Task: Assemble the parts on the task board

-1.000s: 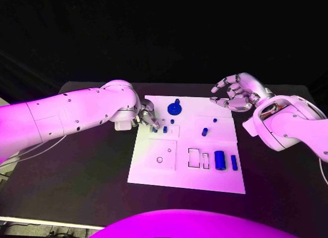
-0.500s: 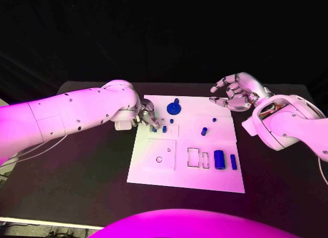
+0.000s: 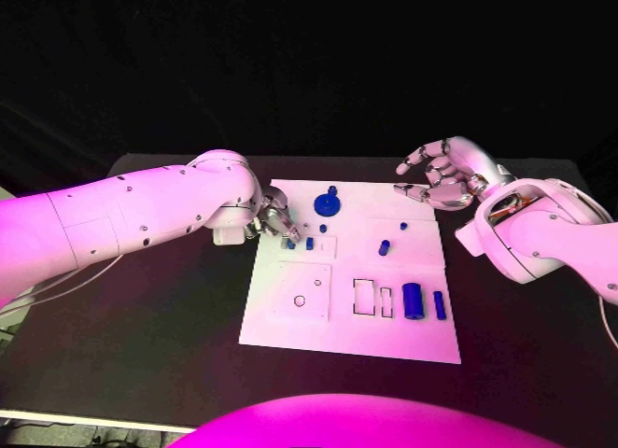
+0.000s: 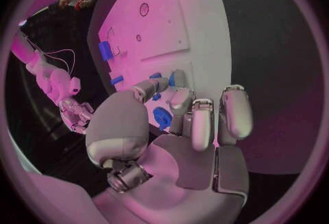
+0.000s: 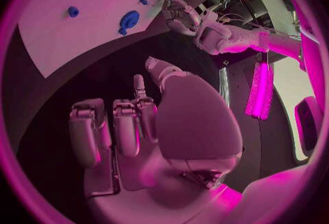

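Left hand at the board's small pegs

I see my left hand (image 3: 274, 222) with fingers (image 4: 180, 102) hovering above a small blue peg (image 3: 291, 245) on the smooth white task board (image 3: 336, 327); right hand (image 3: 443, 177) hovers, fingers loosely curled, grasping nothing.

Two bulky white arms are showing smooth rounded shells, dotted with small dark screw heads along their casings. The left hand (image 3: 277, 222) and the right hand (image 3: 442, 177) are looking silvery and metallic, built of blocky segmented fingers with rounded pale pads (image 4: 235, 113) at the tips. A broad domed cover is capping the back of each thumb base. Thin pale cables are trailing beneath the left arm, and another is running beside the right arm.
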{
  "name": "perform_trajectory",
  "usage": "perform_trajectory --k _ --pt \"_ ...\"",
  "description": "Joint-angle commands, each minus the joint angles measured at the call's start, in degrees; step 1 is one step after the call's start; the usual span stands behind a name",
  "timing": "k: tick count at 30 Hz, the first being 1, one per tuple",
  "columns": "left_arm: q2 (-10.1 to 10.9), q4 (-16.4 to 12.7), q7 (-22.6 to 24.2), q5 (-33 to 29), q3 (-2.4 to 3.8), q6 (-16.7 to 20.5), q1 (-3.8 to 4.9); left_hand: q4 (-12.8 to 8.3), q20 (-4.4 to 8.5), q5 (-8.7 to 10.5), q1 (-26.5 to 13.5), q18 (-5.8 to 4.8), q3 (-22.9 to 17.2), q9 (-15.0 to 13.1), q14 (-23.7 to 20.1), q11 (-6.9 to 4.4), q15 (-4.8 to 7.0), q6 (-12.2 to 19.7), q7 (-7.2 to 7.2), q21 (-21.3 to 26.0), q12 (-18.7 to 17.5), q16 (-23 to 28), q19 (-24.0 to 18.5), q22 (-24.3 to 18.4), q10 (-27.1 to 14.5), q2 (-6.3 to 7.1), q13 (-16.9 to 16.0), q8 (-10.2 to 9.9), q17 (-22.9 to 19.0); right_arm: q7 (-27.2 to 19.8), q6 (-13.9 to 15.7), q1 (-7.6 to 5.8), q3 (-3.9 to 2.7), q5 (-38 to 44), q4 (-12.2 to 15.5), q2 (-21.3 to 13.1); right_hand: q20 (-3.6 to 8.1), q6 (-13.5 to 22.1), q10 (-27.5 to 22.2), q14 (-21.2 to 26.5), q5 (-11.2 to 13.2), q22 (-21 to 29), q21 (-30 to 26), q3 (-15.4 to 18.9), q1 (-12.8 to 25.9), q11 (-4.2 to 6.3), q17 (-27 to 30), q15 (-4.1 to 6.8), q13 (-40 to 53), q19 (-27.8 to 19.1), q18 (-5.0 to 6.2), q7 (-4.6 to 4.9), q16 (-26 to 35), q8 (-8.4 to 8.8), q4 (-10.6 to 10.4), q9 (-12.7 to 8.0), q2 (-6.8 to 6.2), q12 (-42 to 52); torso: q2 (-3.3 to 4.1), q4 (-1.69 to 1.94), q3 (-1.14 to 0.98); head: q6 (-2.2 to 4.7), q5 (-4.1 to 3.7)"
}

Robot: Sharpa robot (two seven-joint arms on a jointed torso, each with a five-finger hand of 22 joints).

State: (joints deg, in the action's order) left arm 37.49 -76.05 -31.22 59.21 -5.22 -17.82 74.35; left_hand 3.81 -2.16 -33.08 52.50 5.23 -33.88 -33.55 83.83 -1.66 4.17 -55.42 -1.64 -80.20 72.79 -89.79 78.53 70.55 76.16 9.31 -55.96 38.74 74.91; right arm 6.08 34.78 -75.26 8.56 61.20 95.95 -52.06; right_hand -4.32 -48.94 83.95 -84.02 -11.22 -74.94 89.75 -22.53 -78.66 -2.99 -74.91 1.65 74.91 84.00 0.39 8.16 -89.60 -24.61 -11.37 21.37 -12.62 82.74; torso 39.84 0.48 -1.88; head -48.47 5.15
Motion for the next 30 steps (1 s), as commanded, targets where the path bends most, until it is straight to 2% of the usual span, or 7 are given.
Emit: perform_trajectory --k 1,3,4,11,14,23,30 --pt "0.22 -0.03 -0.20 1.20 -0.12 -0.38 -0.16 1.98 0.20 0.44 -0.68 -0.83 3.18 0.42 6.17 0.04 0.32 -0.16 -0.64 0.41 -0.42 -0.21 -0.31 -0.14 -0.49 1.04 0.15 -0.47 15.09 -0.39 -0.63 0.03 -0.02 0.37 0.08 -0.03 -0.29 0.43 1.56 -5.77 -0.25 -15.02 0.10 -0.14 -0.54 -0.29 -14.22 -0.36 10.28 5.95 -0.36 -0.07 0.09 -0.28 -0.25 0.05 0.04 0.03 0.02 0.01 0.02 0.11 -0.09" --pt "0.33 -0.02 -0.20 1.27 -0.11 -0.02 -0.16 3.55 0.16 4.69 -0.37 -0.84 5.07 0.72 6.17 0.06 0.28 -0.31 -0.65 0.51 -0.46 -0.21 -0.31 -0.22 -0.55 1.03 0.13 -0.62 15.09 -0.38 -0.62 0.03 -0.02 0.37 0.08 -0.04 -0.29 0.43 1.56 -5.77 -0.25 -15.02 0.10 -0.14 -0.54 -0.29 -14.22 -0.36 10.28 5.95 -0.36 -0.07 0.09 -0.28 -0.25 0.05 0.04 0.03 0.05 0.02 0.02 0.08 -0.11" --pt "0.36 -0.02 -0.20 1.29 -0.11 0.09 -0.16 4.14 0.18 5.64 -0.08 -0.84 5.64 0.86 6.17 0.10 0.27 -0.32 -0.68 0.50 -0.49 -0.21 -0.25 -0.16 -0.58 1.08 0.13 -0.71 15.09 -0.38 -0.61 0.03 -0.02 0.37 0.08 -0.04 -0.29 0.50 1.54 -5.79 -0.26 -14.99 -0.01 -0.12 -0.53 -0.30 -14.28 -0.37 10.26 5.92 -0.33 -0.05 0.06 -0.25 -0.28 0.03 0.01 0.00 0.05 0.02 0.02 0.08 -0.11" --pt "0.59 -0.09 -0.15 1.41 -0.03 1.70 -0.17 7.15 0.14 8.30 1.21 -0.80 7.86 1.40 6.17 0.17 0.23 -0.48 -0.75 0.66 -0.56 -0.21 -0.26 -0.31 -0.63 1.52 0.04 -0.91 15.09 -0.42 -0.57 0.03 -0.02 0.37 0.05 -0.05 -0.30 0.56 1.52 -5.77 -0.26 -14.99 0.00 -0.10 -0.49 -0.32 -14.22 -0.37 10.23 5.92 -0.34 -0.02 0.09 -0.22 -0.32 0.01 -0.01 -0.04 0.06 -0.02 0.04 0.17 -0.18" --pt "0.68 -0.17 -0.11 1.15 0.02 2.38 -0.18 9.14 0.11 10.76 2.23 -0.80 9.12 1.66 6.17 0.19 0.21 -0.60 -0.76 0.69 -0.55 -0.21 -0.21 -0.29 -0.58 1.66 -0.11 -0.88 15.09 -0.44 -0.60 0.04 -0.02 0.37 0.03 -0.05 -0.30 0.56 1.52 -5.77 -0.26 -14.99 0.00 -0.10 -0.49 -0.32 -14.22 -0.37 10.23 5.92 -0.34 -0.02 0.09 -0.22 -0.32 0.01 -0.01 -0.04 0.02 0.01 0.00 0.19 -0.19" --pt "1.50 -0.95 0.76 -1.58 0.41 4.93 -0.19 10.94 0.10 12.22 3.08 -0.78 10.34 1.84 6.17 0.22 0.19 -0.65 -0.79 0.78 -0.65 -0.21 -0.25 -0.39 -0.63 2.04 -0.01 -0.80 15.09 -0.52 -0.59 0.06 -0.02 0.37 -0.02 -0.03 -0.30 0.61 1.52 -5.77 -0.24 -14.99 0.01 -0.07 -0.43 -0.34 -14.20 -0.39 10.24 5.92 -0.34 0.00 0.10 -0.20 -0.40 0.00 -0.01 -0.02 0.00 0.00 -0.02 0.37 -0.26" --pt "3.12 -2.81 2.71 -3.37 1.64 9.78 -0.17 12.68 -0.23 12.45 4.99 -0.09 11.84 2.19 5.59 0.90 -0.27 1.32 -1.60 2.78 -3.77 0.62 -2.39 -3.68 -3.91 2.60 5.05 -1.29 13.24 -0.54 -0.58 0.12 -0.02 0.37 -0.05 -0.10 -0.31 0.64 1.52 -5.77 -0.24 -15.00 0.02 -0.05 -0.38 -0.36 -14.21 -0.40 10.24 5.93 -0.34 0.01 0.09 -0.19 -0.47 -0.01 0.00 -0.03 -0.07 0.03 -0.02 0.57 -0.34"
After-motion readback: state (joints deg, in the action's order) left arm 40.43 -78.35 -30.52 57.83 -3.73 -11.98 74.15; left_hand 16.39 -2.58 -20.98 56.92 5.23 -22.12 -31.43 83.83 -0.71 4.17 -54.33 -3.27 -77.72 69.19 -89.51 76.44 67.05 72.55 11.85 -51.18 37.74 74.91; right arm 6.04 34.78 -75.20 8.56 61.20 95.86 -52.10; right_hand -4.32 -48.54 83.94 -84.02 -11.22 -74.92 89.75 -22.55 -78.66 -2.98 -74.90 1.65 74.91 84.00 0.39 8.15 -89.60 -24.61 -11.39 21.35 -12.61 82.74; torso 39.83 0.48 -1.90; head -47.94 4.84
